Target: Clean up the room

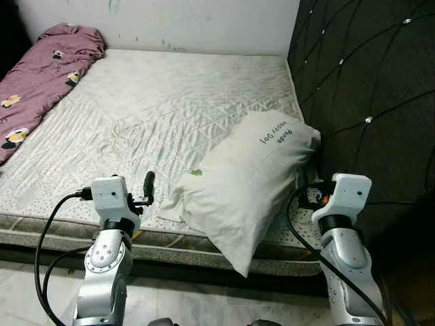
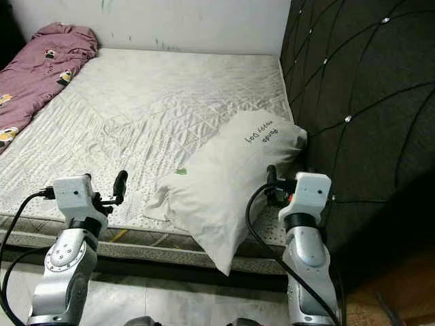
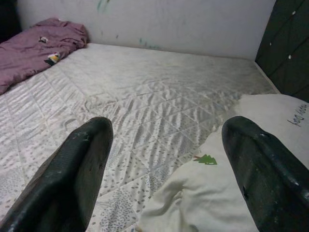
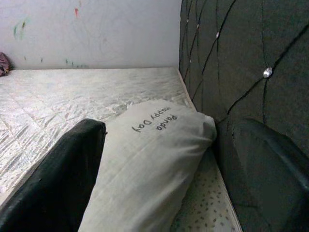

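A white rectangular cloth pillow with small black lettering (image 1: 245, 183) lies askew at the lower right of the head views, one corner hanging over the near edge of the pale quilted mattress (image 1: 156, 102), its far corner up beside the black tufted headboard (image 1: 367, 88). A crumpled mauve patterned blanket (image 1: 41, 81) is heaped in the upper left corner of the bed, well apart from the pillow.

The left pincer (image 3: 161, 169) hovers just beside the pillow's lower left corner, released, with both black fingers (image 3: 72, 174) spread wide over the mattress edge. The right pincer (image 4: 174, 169) is likewise released, its fingers straddling the pillow's right side close to the headboard.

The step in hand looks like taking the pillow to square it against the headboard. To do it well, each pincer should probably close on a good fold of cloth near opposite ends, not just the slack corner, which would likely slip or stretch. Lifting both sides together should keep the overhanging corner from dragging off the bed. The right arm has little room beside the headboard, so it wants a careful approach.
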Motion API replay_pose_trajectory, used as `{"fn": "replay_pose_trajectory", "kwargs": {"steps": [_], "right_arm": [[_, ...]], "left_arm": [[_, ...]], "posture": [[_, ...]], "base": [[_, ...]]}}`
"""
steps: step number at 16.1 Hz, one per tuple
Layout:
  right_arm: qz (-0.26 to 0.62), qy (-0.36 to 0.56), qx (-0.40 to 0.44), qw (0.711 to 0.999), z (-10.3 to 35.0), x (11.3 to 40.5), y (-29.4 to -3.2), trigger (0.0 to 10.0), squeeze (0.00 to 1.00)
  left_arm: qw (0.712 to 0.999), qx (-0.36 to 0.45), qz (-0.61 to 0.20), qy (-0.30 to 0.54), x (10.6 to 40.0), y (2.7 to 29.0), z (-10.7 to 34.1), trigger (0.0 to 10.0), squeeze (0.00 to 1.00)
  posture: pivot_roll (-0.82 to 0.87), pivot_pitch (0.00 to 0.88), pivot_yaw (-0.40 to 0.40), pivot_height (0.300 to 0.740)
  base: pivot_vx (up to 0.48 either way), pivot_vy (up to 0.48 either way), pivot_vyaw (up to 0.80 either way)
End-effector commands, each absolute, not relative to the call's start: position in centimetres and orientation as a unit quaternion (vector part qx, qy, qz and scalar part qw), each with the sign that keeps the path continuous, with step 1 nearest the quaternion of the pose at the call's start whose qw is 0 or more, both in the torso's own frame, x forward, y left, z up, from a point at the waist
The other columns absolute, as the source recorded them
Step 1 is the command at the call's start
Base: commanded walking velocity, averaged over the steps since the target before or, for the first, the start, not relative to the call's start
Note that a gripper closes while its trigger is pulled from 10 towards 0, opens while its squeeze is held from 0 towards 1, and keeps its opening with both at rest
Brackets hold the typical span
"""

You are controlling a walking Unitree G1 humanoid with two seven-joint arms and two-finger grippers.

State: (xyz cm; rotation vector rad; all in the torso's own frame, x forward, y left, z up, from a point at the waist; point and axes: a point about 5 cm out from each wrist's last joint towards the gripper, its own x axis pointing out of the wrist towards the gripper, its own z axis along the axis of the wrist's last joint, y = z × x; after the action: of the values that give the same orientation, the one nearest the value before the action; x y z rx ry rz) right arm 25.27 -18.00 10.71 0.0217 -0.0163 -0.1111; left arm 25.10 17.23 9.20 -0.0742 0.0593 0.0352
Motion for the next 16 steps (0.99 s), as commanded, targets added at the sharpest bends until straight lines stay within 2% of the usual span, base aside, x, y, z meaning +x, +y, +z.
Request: {"fn": "replay_pose_trajectory", "kwargs": {"steps": [1, 4, 16], "right_arm": [[-0.056, -0.009, 0.013, 0.998, 10.89, 25.29, -17.99, 10.0, 0.0], [-0.056, -0.007, 0.013, 0.998, 10.89, 25.28, -18.01, 10.0, 0.0], [-0.043, -0.004, 0.002, 0.999, 10.77, 25.42, -17.75, 10.0, 0.0]], "left_arm": [[0.999, -0.031, 0.011, 0.023, 25.28, 17.24, 9.68, 10.0, 0.0], [0.999, -0.026, 0.0, 0.019, 25.29, 16.97, 9.82, 10.0, 0.0], [1.0, -0.011, -0.008, 0.008, 25.27, 16.8, 10.09, 10.0, 0.0]], "posture": [[-0.1, 0.0, 0.032, 0.74], [-0.1, 0.0, 0.032, 0.74], [-0.1, 0.0, 0.028, 0.74]], "base": [[0.0, 0.0, -0.8], [0.0, 0.0, -0.8], [0.0, 0.0, 0.0]]}}
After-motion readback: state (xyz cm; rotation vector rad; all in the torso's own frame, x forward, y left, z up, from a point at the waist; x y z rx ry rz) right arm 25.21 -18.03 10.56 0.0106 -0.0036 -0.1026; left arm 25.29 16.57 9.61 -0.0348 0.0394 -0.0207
